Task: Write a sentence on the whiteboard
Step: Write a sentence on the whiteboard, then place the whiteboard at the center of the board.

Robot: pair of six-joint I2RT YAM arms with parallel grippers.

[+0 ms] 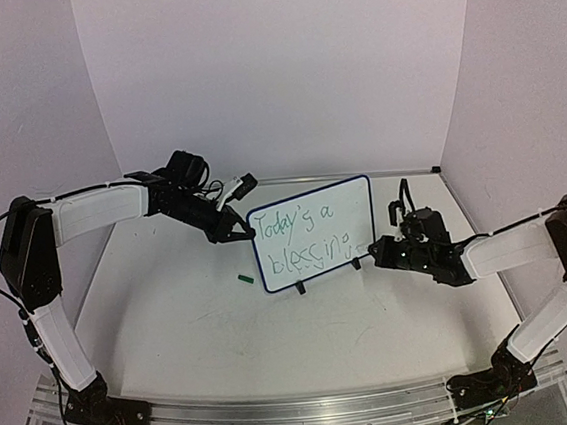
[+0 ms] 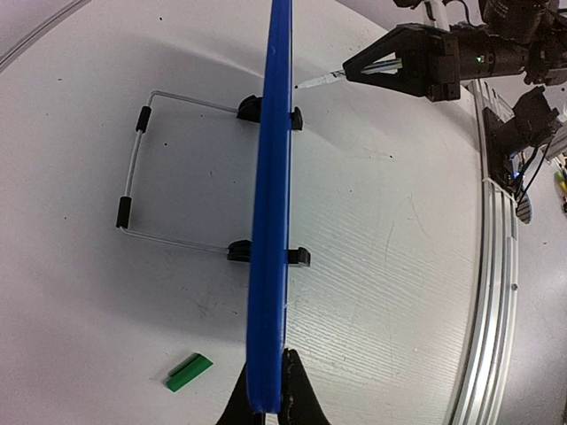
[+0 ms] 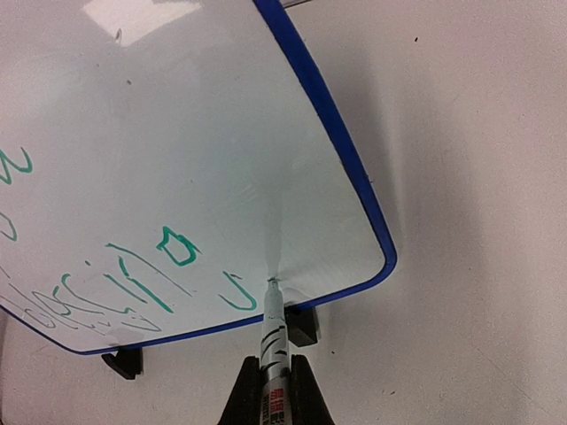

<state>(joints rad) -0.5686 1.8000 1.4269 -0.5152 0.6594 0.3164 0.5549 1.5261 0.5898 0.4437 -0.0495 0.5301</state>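
The whiteboard [image 1: 313, 232] stands upright on the table on black wire feet, blue-bordered. The sentence [image 1: 301, 239] in green reads "Today's a blessing" in two lines; its last letters show in the right wrist view [image 3: 133, 274]. My left gripper [image 1: 237, 233] is shut on the board's left edge; in the left wrist view its jaws [image 2: 266, 398] pinch the blue edge [image 2: 270, 204]. My right gripper [image 1: 376, 253] is shut on a marker [image 3: 273, 341], whose tip touches the board's lower right corner [image 3: 354, 177]. The right gripper and marker also show in the left wrist view [image 2: 390, 69].
A small green marker cap [image 1: 243, 276] lies on the table left of the board; it also shows in the left wrist view [image 2: 188, 372]. The board's wire stand [image 2: 133, 190] reaches behind it. A metal rail [image 1: 283, 413] runs along the table's near edge.
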